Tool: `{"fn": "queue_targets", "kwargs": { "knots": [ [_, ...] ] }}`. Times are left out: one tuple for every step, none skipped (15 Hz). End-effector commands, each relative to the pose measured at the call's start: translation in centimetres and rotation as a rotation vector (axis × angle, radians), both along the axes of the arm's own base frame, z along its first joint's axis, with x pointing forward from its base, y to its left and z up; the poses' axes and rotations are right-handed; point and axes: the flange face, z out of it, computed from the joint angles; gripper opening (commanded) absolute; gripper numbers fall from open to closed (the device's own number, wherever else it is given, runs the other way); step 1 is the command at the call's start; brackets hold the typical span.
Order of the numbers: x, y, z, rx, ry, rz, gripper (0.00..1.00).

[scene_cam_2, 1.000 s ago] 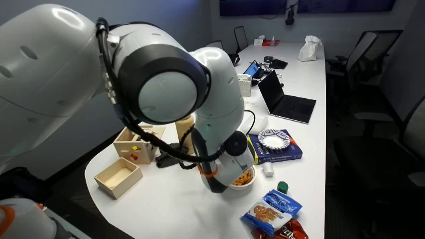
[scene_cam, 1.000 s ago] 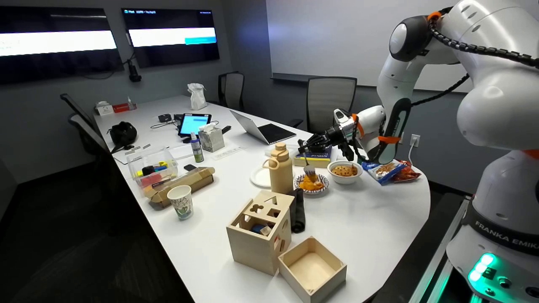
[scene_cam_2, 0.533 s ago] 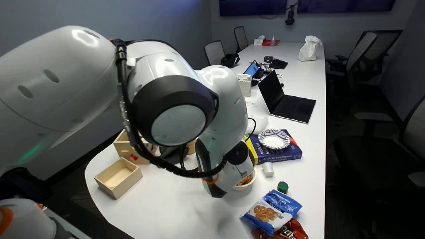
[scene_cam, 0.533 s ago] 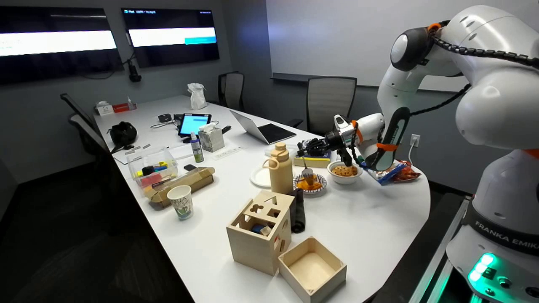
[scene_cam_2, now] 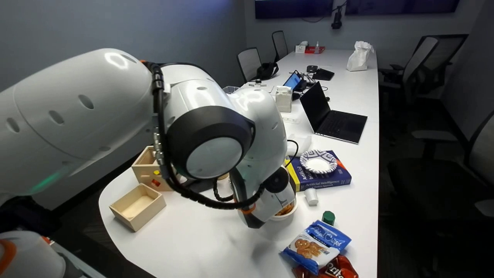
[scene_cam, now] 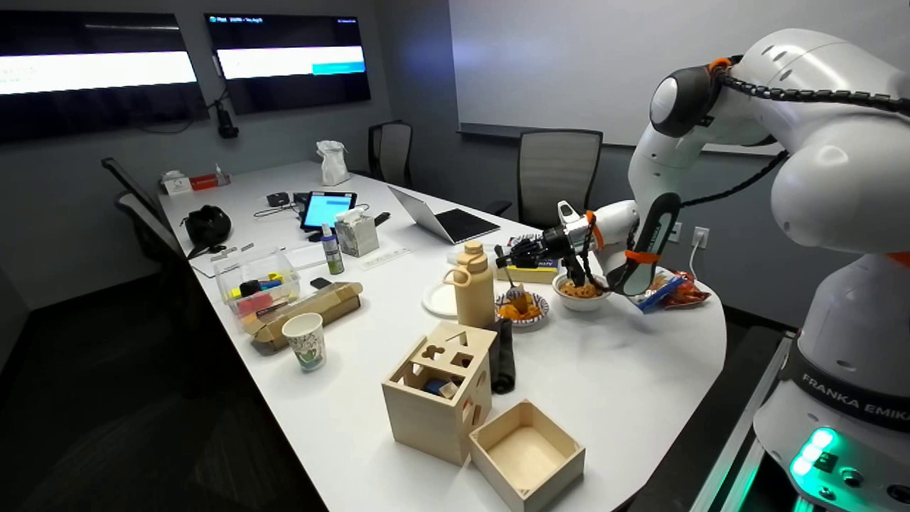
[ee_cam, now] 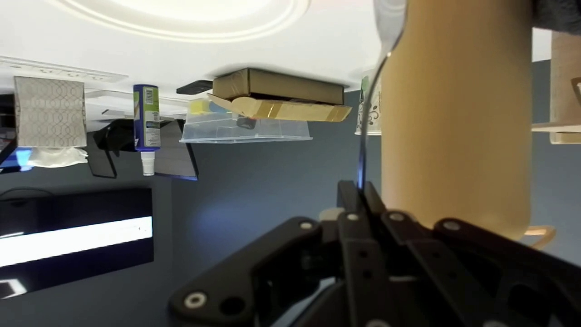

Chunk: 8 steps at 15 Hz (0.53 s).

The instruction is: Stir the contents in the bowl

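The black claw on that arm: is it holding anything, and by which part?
Yes. The gripper holds a metal fork by its handle, near the upper end, with its head down toward the patterned bowl.

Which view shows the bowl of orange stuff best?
An exterior view, where the bowl shows nearly whole with its orange contents, though small. Where the arm spans the middle of an exterior view, the bowl is hidden. The wrist view shows the utensil in the tool, but not that bowl.
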Motion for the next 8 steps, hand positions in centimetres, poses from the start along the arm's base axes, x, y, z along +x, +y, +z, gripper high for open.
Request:
{"fn": "queue_targets", "kwargs": {
  "knots": [
    [-0.1, -0.7, 0.5, 0.01, -0.023, 0.008, 0.01],
    [-0.2, -0.6, 0.8, 0.007, -0.032, 0.011, 0.01],
    [-0.2, -0.5, 1.0, 0.002, -0.044, 0.011, 0.01],
    [-0.2, -0.6, 1.1, -0.009, -0.049, 0.005, 0.01],
    [-0.3, -0.6, 1.3, -0.023, -0.052, 0.001, 0.01],
    [-0.2, -0.5, 1.4, -0.039, -0.057, -0.002, 0.01],
    [-0.1, -0.5, 1.7, -0.055, -0.062, -0.009, 0.01],
    [-0.1, -0.6, 1.6, -0.069, -0.048, -0.023, 0.01]
  ]
}}
